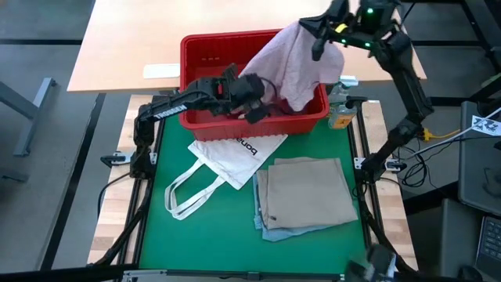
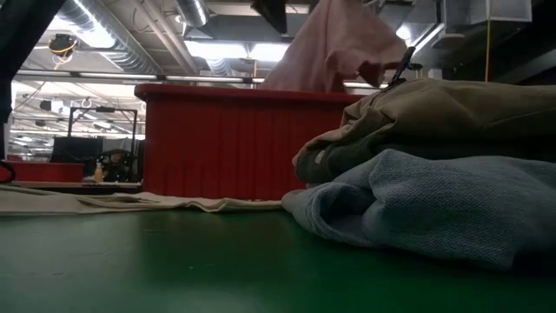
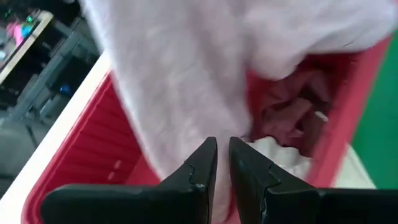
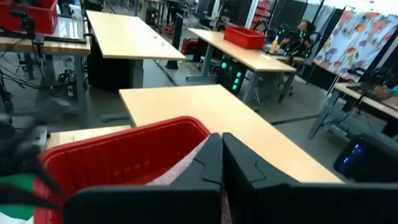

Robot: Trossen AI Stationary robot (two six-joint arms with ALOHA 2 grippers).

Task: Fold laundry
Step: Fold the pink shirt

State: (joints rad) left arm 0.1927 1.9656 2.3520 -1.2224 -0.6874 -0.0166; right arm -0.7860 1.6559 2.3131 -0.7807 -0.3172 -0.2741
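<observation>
The red basket [image 1: 205, 53] stands at the far end of the green mat [image 1: 211, 235], and everything else is placed from it. Just in front of it, touching its near wall, the white tote bag [image 1: 235, 157] lies flat with its loop handles trailing away from the basket. Beside the tote, farther from the basket, a folded beige-khaki garment [image 1: 309, 192] rests on a folded light blue one [image 1: 270, 232], whose edge peeks out beneath. A small bottle [image 1: 339, 110] stands by the basket's right corner.

Above the basket's right half hangs the mottled pink garment [image 1: 293, 63], draping down over the rim into the basket and covering much of its inside. The right gripper [image 1: 319, 41], raised over the basket's far right corner, has its fingers clamped on the cloth's top edge. The left gripper [image 1: 254, 100] is held well above the middle of the basket, its fingers nearly together with a thin gap, pointing at the hanging pink cloth; whether they pinch it cannot be told.

Inside the basket, under the pink cloth, lie a maroon garment [image 3: 292, 102] and a small white piece [image 3: 280, 155].
</observation>
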